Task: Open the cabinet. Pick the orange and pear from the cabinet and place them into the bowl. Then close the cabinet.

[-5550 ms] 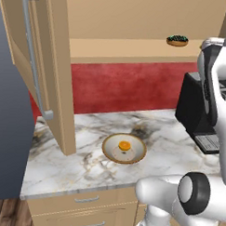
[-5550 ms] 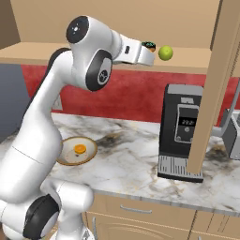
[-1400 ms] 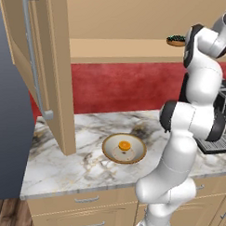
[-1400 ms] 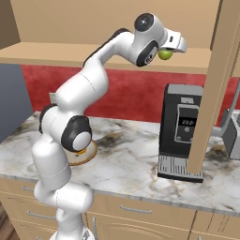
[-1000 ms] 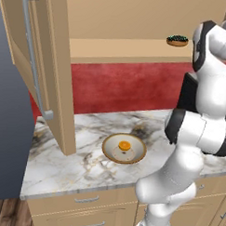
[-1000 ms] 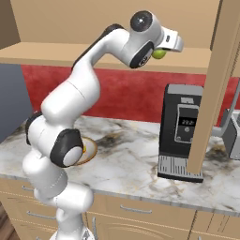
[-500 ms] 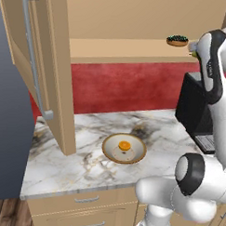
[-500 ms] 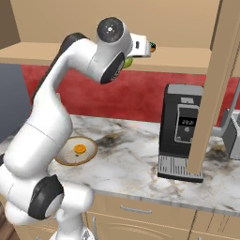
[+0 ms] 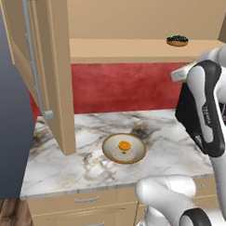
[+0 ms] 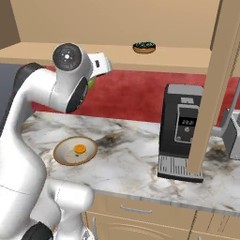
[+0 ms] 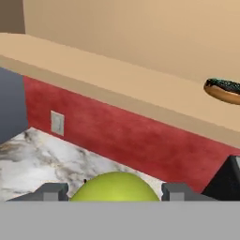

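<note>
Yellow-green pear (image 11: pixel 116 186), bright orange (image 9: pixel 124 145) in tan bowl (image 9: pixel 111 151), grey-veined white marble counter (image 9: pixel 84 167), red backsplash (image 9: pixel 125 87), seemingly dark-speckled donut (image 10: pixel 144 47).

Wall-hung light tan cabinet (image 9: pixel 136 46) standing open, left door (image 9: pixel 47 70) swung out with its long silver bar handle facing outward, right door (image 10: pixel 211 89) also swung out. Shallow tan bowl (image 9: pixel 112 154) with cream speckled inside and brown rim, resting upright on the marble counter below the cabinet. Small bright orange (image 9: pixel 124 145) lying inside the bowl, near its middle. Yellow-green pear (image 11: pixel 115 187) held between the two fingers (image 11: pixel 52 191), off the shelf, up in front of the red wall.
</note>
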Tool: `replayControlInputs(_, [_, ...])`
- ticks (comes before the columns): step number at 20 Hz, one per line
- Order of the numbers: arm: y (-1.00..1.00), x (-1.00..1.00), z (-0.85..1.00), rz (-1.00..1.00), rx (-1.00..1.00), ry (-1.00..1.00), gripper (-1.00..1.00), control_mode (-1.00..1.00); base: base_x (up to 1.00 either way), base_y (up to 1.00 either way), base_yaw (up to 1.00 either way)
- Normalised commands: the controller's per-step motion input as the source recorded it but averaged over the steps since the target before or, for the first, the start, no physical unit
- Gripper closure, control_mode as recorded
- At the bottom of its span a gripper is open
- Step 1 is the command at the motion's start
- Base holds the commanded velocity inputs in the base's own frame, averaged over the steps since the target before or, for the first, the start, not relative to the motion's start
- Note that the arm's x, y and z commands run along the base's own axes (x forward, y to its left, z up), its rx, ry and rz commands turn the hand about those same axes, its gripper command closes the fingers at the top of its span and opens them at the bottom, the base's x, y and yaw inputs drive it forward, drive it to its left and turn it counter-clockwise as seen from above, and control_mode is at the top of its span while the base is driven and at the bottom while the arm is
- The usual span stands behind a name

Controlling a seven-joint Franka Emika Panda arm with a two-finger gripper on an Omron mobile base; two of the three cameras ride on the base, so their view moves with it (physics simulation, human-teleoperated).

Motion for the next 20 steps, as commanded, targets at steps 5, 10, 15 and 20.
replayControlInputs(5, [0.83, -0.37, -0.77, 0.18, -0.31, 0.00, 1.00, -1.00, 0.00, 0.00, 0.00])
replayControlInputs(10, [0.69, -0.04, -0.79, 0.15, -0.23, 0.00, 1.00, -1.00, 0.00, 0.00, 0.00])
replayControlInputs(15, [0.52, 0.07, -0.82, 0.11, -0.11, 0.00, 1.00, -1.00, 0.00, 0.00, 0.00])
replayControlInputs(20, [0.44, 0.25, -0.73, 0.07, -0.07, 0.02, 1.00, -1.00, 0.00, 0.00, 0.00])
